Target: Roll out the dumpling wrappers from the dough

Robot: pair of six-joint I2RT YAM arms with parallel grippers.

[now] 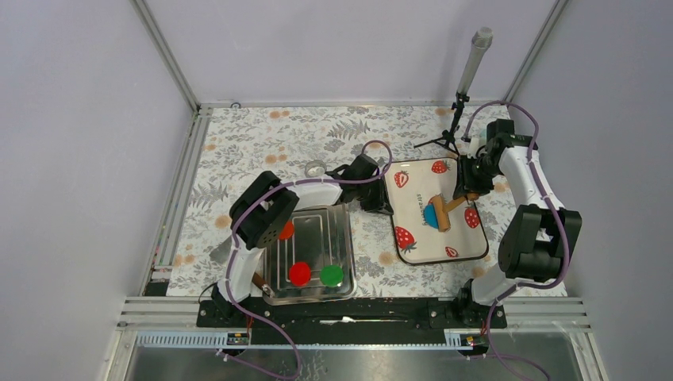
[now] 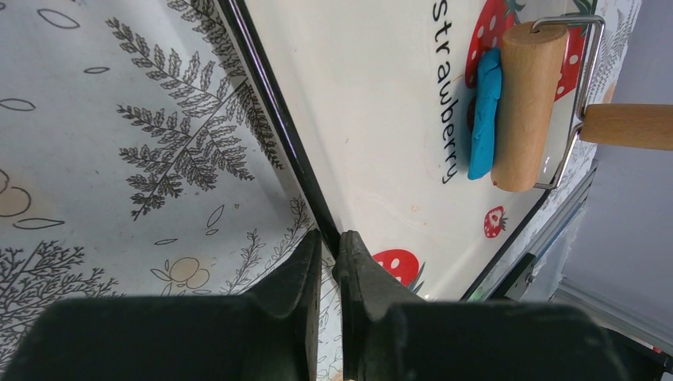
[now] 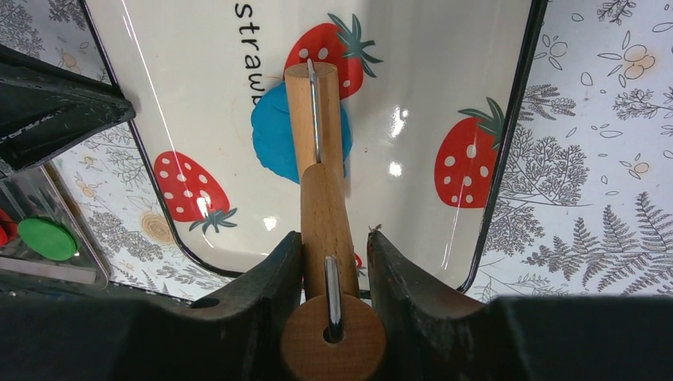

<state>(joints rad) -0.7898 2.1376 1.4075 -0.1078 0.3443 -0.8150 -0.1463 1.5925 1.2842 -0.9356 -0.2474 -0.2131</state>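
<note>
Now | right fingers [image 3: 270, 278] clamp roller handle [image 3: 325, 214] | dough [image 3: 270, 135] half-hidden beneath | left fingers [image 2: 298, 278] pinch tray [image 2: 357, 95] rim

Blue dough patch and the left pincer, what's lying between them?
Only bare glossy white strawberry-print tray surface with black lettering, seen in the left wrist view, separates the left pincer from the soft blue dough patch.

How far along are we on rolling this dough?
Set up: the left gripper pinches the tray rim and the right gripper grips the roller handle. In hand: the roller sits over the dough, a roundish blue patch that looks thick from the side. Left: likely more passes to thin it into a wrapper.
</note>
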